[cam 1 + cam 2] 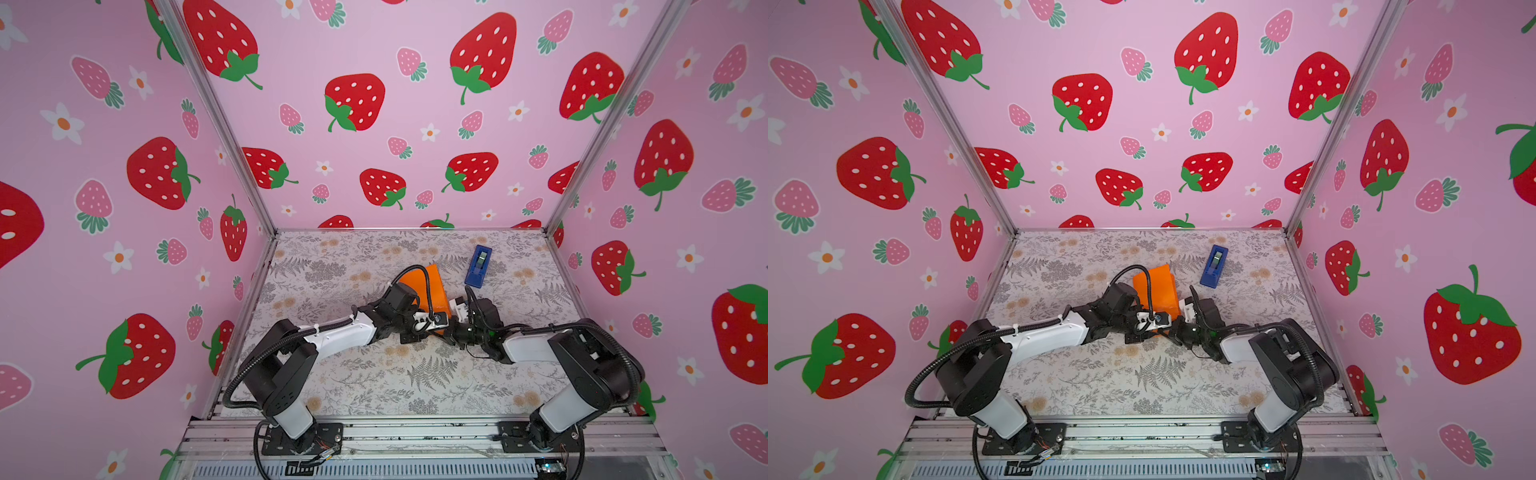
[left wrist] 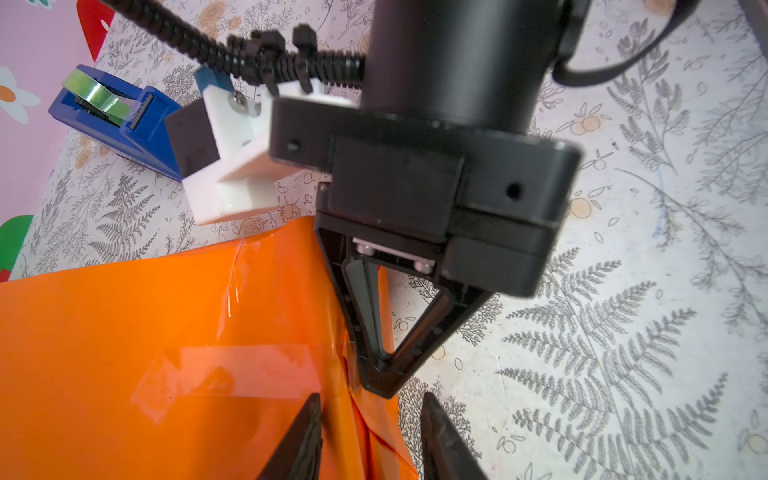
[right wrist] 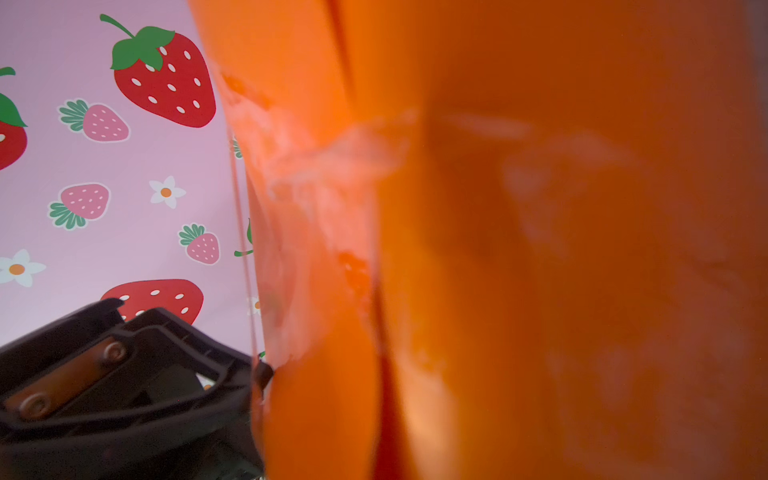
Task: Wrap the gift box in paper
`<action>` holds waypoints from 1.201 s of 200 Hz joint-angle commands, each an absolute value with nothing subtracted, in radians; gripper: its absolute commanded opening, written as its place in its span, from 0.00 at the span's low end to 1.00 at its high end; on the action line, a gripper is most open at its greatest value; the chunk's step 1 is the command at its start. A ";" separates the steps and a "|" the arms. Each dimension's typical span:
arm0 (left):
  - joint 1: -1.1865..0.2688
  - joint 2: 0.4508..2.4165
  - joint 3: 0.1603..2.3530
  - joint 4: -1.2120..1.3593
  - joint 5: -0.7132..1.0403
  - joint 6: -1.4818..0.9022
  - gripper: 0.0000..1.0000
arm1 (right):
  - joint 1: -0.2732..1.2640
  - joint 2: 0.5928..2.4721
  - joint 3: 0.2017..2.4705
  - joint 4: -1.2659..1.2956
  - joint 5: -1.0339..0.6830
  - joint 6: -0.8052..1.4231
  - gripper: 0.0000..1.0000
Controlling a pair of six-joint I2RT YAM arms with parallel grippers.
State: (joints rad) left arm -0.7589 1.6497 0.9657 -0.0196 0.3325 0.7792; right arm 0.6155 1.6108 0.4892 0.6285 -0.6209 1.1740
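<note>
Evidently the paper [image 2: 124, 332] is thin, glossy, tear-prone: take its folded flap farthest from the tape dispenser [image 2: 120, 120]; right claw [image 2: 376, 380] closed, pressing it; left claw [image 2: 370, 436] open astride.

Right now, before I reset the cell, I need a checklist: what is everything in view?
paper: one, orange, folded into a box-shaped parcel, mid-table
gift box: unseen, presumably inside the paper
clear tape strip: one, transparent, on the paper
tape dispenser: one, blue, table's back right
table covering: one, grey-and-tan floral, under everything
walls: three, pink strawberry print, around table
left gripper: one, black, open, straddling the parcel's end fold
right gripper: one, black, shut, tip at that fold
</note>
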 commanded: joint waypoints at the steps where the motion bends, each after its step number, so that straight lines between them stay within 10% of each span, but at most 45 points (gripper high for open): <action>1: -0.759 1.633 0.978 0.027 0.337 0.774 0.42 | 0.620 1.625 0.516 0.638 -0.611 1.180 0.00; 161: -0.687 1.762 1.025 0.009 0.410 0.708 0.47 | 0.619 1.628 0.512 0.637 -0.618 1.178 0.00; 240: -0.676 1.833 1.108 -0.003 0.419 0.684 0.67 | 0.620 1.631 0.509 0.638 -0.620 1.178 0.00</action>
State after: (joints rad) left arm -0.6815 1.8011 1.0767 0.0319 0.4168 0.7013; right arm 0.6155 1.6192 0.5007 0.6258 -0.6201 1.1740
